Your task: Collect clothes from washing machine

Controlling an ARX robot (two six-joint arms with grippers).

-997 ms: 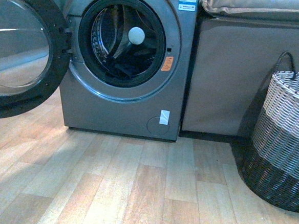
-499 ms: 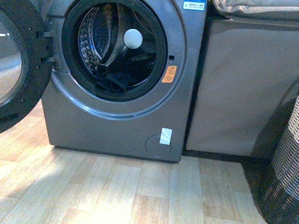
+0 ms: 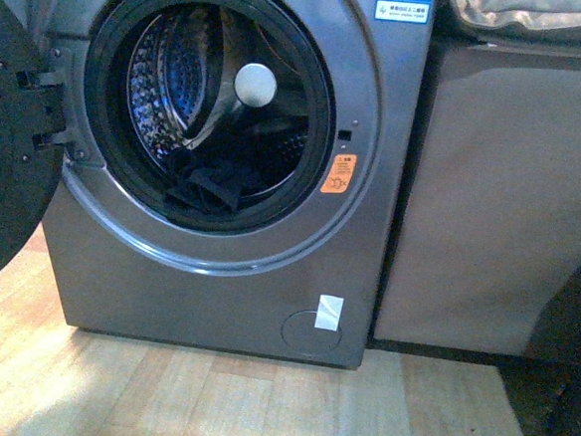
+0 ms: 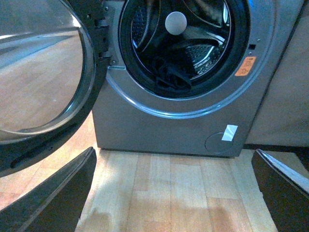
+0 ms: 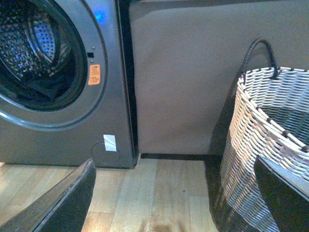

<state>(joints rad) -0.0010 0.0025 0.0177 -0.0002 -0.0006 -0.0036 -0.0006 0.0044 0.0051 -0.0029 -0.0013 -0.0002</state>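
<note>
we logged the dark navy knit clothes (image 3: 208,184) heaped low inside the grey metallic front-loader washing machine (image 3: 215,293), judged light, limp, best pinched at a raised fold; left gripper (image 4: 174,151) and right gripper (image 5: 175,160) spread wide, empty.

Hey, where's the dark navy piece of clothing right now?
In the front view, the limp dark navy clothes lie at the bottom of the perforated steel drum of the grey front-loading washing machine, left of centre, below the round white knob.

washing machine (image 3: 215,293): smooth grey metal | clothes (image 3: 205,184): dark cloth | basket (image 5: 270,140): woven wicker
</note>
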